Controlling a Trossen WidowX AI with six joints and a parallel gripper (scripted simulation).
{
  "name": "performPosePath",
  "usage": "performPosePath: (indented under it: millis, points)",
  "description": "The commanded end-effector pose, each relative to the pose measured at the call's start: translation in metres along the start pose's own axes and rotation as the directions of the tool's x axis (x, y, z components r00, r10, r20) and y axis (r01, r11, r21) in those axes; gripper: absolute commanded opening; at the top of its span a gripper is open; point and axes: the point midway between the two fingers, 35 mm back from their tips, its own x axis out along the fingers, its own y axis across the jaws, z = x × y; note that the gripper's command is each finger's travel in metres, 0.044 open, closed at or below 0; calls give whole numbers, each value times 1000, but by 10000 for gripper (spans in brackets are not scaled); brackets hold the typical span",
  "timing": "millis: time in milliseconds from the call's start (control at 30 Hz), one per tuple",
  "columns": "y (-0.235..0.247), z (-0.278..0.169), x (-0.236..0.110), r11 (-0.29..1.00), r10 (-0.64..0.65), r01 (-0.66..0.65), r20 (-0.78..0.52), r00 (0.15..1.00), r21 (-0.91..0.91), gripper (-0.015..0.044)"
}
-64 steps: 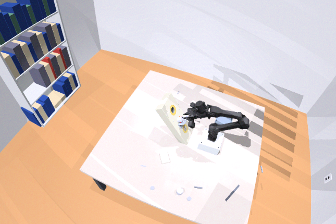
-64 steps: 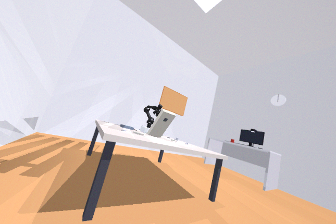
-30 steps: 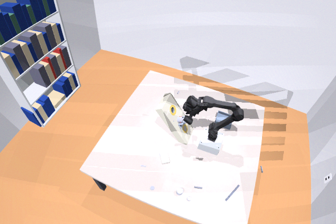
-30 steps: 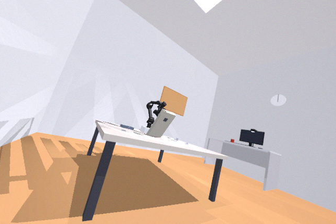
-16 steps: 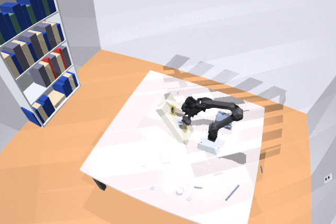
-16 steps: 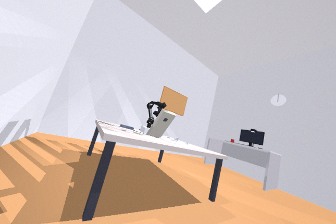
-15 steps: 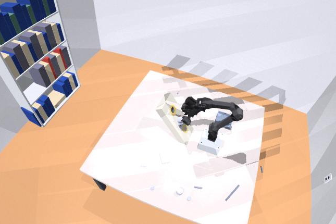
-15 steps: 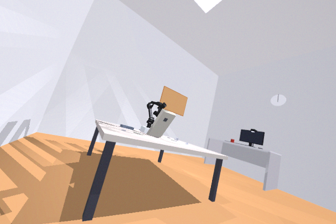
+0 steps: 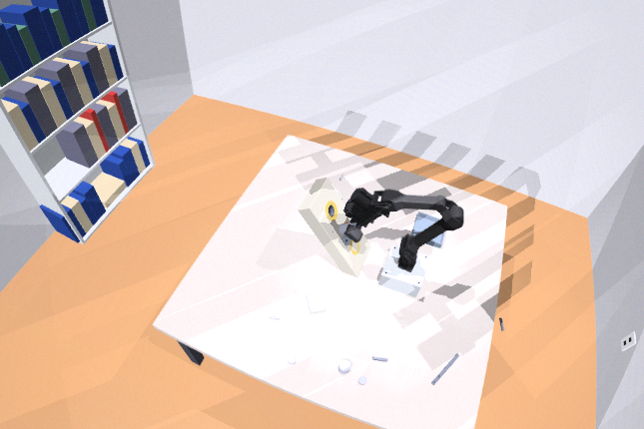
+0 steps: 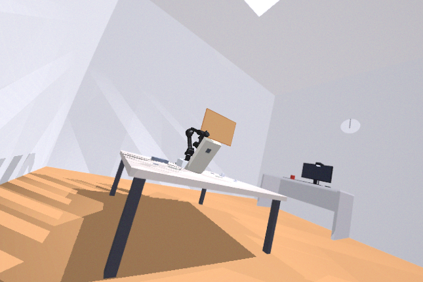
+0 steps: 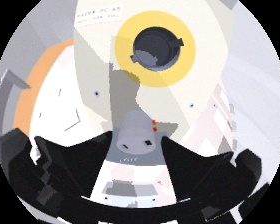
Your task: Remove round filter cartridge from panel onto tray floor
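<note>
The pincer stands fairly wide, its black fingers spread apart and gripping nothing. Between them in the wrist view lies the grey filter cartridge, out of its socket; whether it touches them cannot be told. The yellow-ringed hole in the cream service panel gapes dark. Desk room lies open beside the panel

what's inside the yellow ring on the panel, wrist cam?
Inside the yellow ring is a dark round opening with small notches at its rim. How deep it goes, or what sits at the back, cannot be made out. A grey piece lies below, between the open tool's fingers.
</note>
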Motion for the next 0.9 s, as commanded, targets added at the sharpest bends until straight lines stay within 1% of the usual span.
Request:
performPosePath:
  millis: [0,67,133,467,700,867]
  points:
    - [1,-3,6,1000,5,-5,-8,1000,-5,305]
    - [1,-3,7,1000,5,-5,-8,1000,-5,305]
    - [0,-1,4,1000,0,0,-2,1000,0,252]
    - [0,-1,4,1000,0,0,-2,1000,0,186]
    - [0,7,0,1000,0,0,-2,1000,0,2]
    - [0,21,-6,1000,0,0,-1,1000,0,0]
